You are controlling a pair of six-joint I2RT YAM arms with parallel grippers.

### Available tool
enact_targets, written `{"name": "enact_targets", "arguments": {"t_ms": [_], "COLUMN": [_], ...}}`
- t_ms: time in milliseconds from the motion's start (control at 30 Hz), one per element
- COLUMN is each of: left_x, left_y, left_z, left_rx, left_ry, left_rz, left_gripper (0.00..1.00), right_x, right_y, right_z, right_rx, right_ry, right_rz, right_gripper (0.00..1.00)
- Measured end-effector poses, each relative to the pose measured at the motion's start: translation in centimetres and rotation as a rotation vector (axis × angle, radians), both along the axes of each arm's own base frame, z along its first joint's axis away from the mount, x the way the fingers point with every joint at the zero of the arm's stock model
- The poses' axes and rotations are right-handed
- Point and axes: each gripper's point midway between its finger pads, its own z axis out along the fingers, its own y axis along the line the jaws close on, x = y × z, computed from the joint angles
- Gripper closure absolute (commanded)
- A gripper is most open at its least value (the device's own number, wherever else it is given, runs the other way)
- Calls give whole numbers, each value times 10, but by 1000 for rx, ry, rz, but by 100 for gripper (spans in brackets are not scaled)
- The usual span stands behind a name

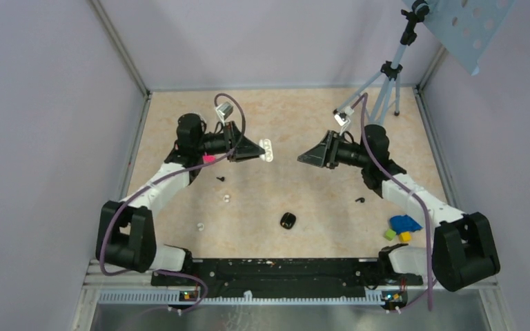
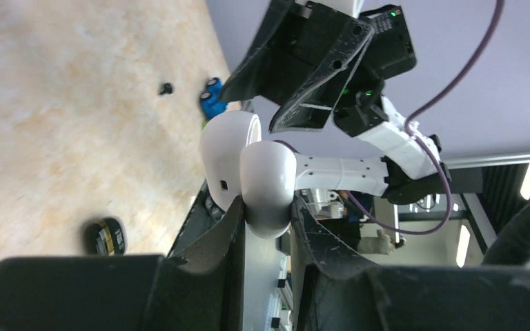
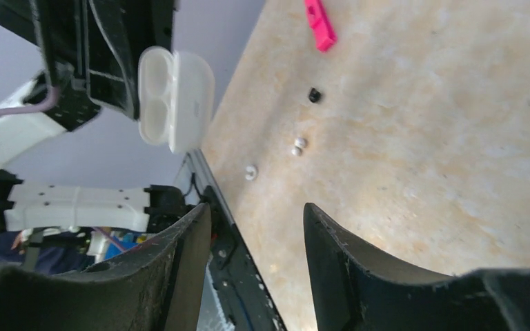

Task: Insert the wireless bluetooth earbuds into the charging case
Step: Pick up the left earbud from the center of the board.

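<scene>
Holding the charging case (image 3: 176, 96) up off the bench (image 1: 317, 124), I have my left tool (image 1: 257, 150) clenched on one half of it, with the other half swung open beside it. In the right wrist view the two wells show bare and face across toward my right tool (image 3: 255, 210). I judge that is the reason for this pose: the lid is out of the way and the openings are turned to where the other arm can reach them. My right tool is released and carries nothing, its fingers spread and pointed at the case from well apart.

Both pieces that belong in those wells lie on the bench, on my left side. The farther earbud (image 1: 226, 197) sits below my left tool in the top view. The nearer earbud (image 1: 200, 225) lies closer to my left arm's base. Neither touches the case or a tool, so nothing is inserted yet, and I judge the step in hand is presenting the open case.

The catch is that the earbuds are tiny against my fingers, smooth and rounded, so a pinch could squirt one away. A small black object (image 1: 288, 221) lies mid-bench, apart from both, and should not interfere.
</scene>
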Motion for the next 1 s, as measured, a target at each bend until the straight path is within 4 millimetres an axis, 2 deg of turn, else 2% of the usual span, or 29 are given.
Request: {"name": "enact_targets", "arguments": {"t_ms": [100, 200, 267, 333, 367, 400, 500, 667, 733, 900, 1000], "left_x": [10, 34, 44, 43, 40, 36, 28, 29, 33, 42, 52], "left_y": [30, 94, 130, 144, 144, 142, 143, 163, 172, 193, 201], "left_z": [-2, -7, -14, -22, -25, -26, -30, -31, -32, -36, -24], "left_rx": [27, 47, 70, 95, 109, 119, 170, 234, 237, 238, 228], "left_ry": [15, 43, 70, 103, 115, 120, 130, 154, 185, 279, 285], "left_rz": [67, 240, 350, 400, 406, 408, 451, 599, 656, 769, 812], "left_gripper": [100, 100, 100, 100, 100, 100, 100, 100, 100, 100, 100], "right_x": [0, 1, 2, 1, 0, -4, -26, -53, -61, -81, -88], "right_y": [-10, -22, -28, -28, -25, -18, 29, 119, 145, 187, 211], "right_z": [-10, -25, -34, -42, -46, -48, -49, -63, -76, -105, -112], "right_rx": [-79, -171, -219, -269, -299, -323, -384, -507, -545, -585, -564], "right_ry": [-4, 4, 17, 25, 25, 20, -28, -148, -191, -292, -352], "right_rz": [-52, -108, -131, -152, -158, -148, -50, 71, 100, 167, 191], "right_gripper": [49, 49, 49, 49, 49, 49, 49, 53, 53, 54, 57]}}
